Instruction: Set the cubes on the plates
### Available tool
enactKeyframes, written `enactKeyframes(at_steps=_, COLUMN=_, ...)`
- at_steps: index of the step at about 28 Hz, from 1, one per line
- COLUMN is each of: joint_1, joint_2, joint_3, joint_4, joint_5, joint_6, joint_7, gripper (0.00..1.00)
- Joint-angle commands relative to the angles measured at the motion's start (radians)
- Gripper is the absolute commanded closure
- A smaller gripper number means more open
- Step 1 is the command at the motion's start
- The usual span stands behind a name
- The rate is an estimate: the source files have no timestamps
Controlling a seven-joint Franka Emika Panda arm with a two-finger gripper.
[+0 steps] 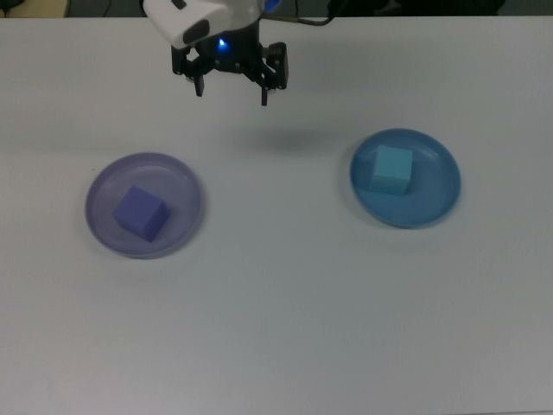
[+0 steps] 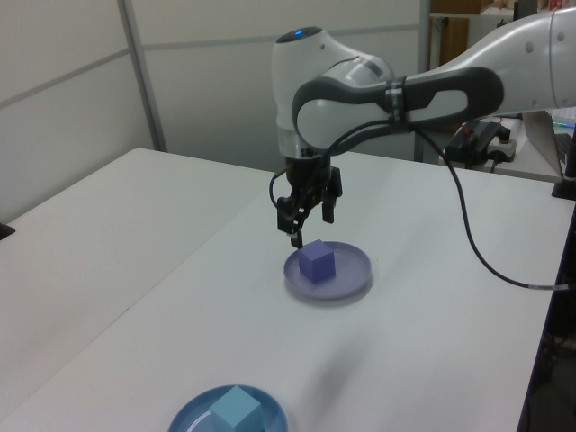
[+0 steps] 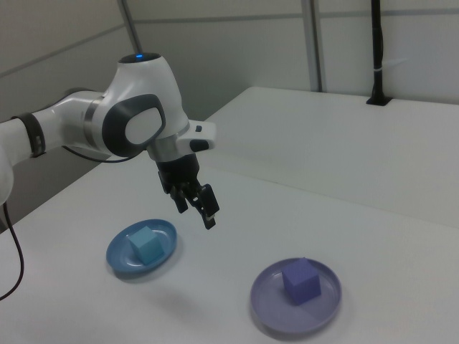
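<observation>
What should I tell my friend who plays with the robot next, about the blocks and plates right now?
End effector: open, empty, up in the air over bare table, near the top view's upper left.
Purple cube: sits on the lavender plate, at the top view's left.
Cyan cube: sits on the blue plate, at the top view's right.
Done: both cubes are on plates, each on the one of like colour.
Left: nothing seems left to place; probably just park the arm.
</observation>
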Motion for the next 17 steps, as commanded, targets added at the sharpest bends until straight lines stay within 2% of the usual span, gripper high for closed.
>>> enactKeyframes(at_steps=1, joint_1=0.005, joint_2=0.022, joint_3=-0.006, joint_4=0.024, joint_5=0.026, joint_6=0.005, joint_7=-0.020, gripper=0.00)
enactKeyframes(at_steps=17, joint_1=-0.001, joint_2=0.023, joint_3=-0.012, joint_4=0.033, joint_5=0.024, joint_6=0.007, joint_7=-0.022, gripper=0.00)
